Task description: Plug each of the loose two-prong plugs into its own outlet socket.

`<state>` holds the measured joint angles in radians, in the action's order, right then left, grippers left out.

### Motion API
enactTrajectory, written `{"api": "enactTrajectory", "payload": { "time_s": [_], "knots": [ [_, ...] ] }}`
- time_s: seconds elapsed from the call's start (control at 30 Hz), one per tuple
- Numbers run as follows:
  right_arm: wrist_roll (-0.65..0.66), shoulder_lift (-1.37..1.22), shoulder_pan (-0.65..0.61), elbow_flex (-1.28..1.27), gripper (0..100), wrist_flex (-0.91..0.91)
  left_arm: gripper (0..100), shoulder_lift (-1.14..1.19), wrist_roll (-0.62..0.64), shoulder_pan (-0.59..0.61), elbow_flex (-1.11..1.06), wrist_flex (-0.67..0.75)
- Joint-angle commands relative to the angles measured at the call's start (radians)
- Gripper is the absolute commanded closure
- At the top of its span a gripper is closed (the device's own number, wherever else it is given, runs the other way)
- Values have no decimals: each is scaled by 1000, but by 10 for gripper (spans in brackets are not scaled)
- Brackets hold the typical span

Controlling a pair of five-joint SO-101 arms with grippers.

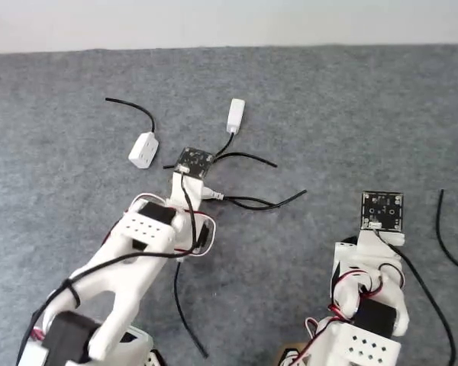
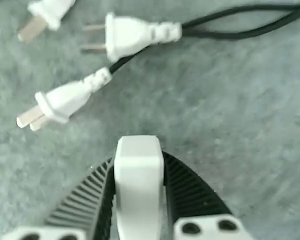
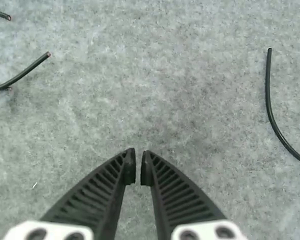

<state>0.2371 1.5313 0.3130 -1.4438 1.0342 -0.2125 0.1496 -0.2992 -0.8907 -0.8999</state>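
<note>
My left gripper [image 2: 137, 150] is shut on a white rectangular block [image 2: 137, 172] that looks like an outlet socket; its face is hidden. Just beyond it on the grey carpet lie three white two-prong plugs: the nearest [image 2: 65, 100], one with black cords [image 2: 132, 34], and one at the frame edge [image 2: 46, 11]. From above, one plug [image 1: 212, 195] shows beside the left arm's wrist [image 1: 185, 187]. A white socket [image 1: 143, 149] and a slimmer white cord end [image 1: 236, 114] lie farther back. My right gripper [image 3: 138, 164] is shut on nothing above bare carpet.
Loose black cords trail across the carpet: several around the middle [image 1: 263, 202], one curved cord to the right [image 1: 446, 244] [image 3: 275, 115], and one under the left arm [image 1: 185, 313]. Cut cord ends [image 3: 25, 72] lie off to the right gripper's side.
</note>
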Motion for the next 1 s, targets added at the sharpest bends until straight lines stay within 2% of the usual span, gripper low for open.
{"api": "enactTrajectory", "payload": {
  "time_s": [0.0, 0.1, 0.27, 0.37, 0.6, 0.73, 0.83, 0.9, 0.97],
  "knots": [
    [-11, 10, -5, 21, 963, -41, 975, 8, -3, 12, 41, 21],
    [-11, 10, -5, 18, 962, -41, 957, 6, -5, 8, 41, 20],
    [-6, 10, -5, 18, 961, -41, 796, -11, 52, 8, 22, 17],
    [-5, 10, -5, 18, 961, -41, 750, -72, 60, 8, -5, 5],
    [-8, 10, -5, 17, 960, -41, 750, -379, 60, 20, -101, -44],
    [-8, 10, -5, 17, 960, -41, 750, -528, 66, 95, -163, -44],
    [-11, 10, -7, 17, 960, -41, 761, -516, 66, 173, -174, -44],
    [-11, 10, -13, 17, 961, -41, 831, -479, 68, 221, -163, -43],
    [-8, 10, -33, 15, 962, -39, 957, -430, 61, 252, -140, -43]
  ]
}}
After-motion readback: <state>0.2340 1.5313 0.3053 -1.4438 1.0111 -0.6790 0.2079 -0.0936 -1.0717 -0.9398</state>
